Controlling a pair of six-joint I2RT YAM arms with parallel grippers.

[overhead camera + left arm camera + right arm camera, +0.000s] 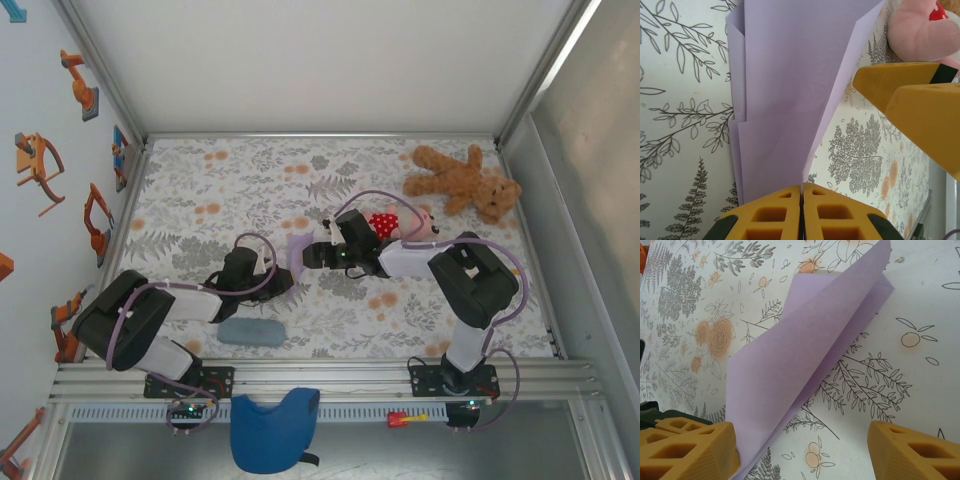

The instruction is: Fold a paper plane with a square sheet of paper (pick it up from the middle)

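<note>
Watching the left side first, I saw my left gripper [801,192] pinched shut on the folded edge of the square sheet of paper [785,90], near the middle of the table [200,190]. It looked feather-light, limp and easily crumpled, so I judged the creased edges the safest hold. My right gripper [801,442] stood open beside it.

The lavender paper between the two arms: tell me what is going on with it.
Both arms are working on the lavender paper, already creased into a folded, partly raised shape on the floral table. The left pincer is shut on one edge of it. The right pincer is open beside it, one finger close to the paper, gripping nothing.
</note>
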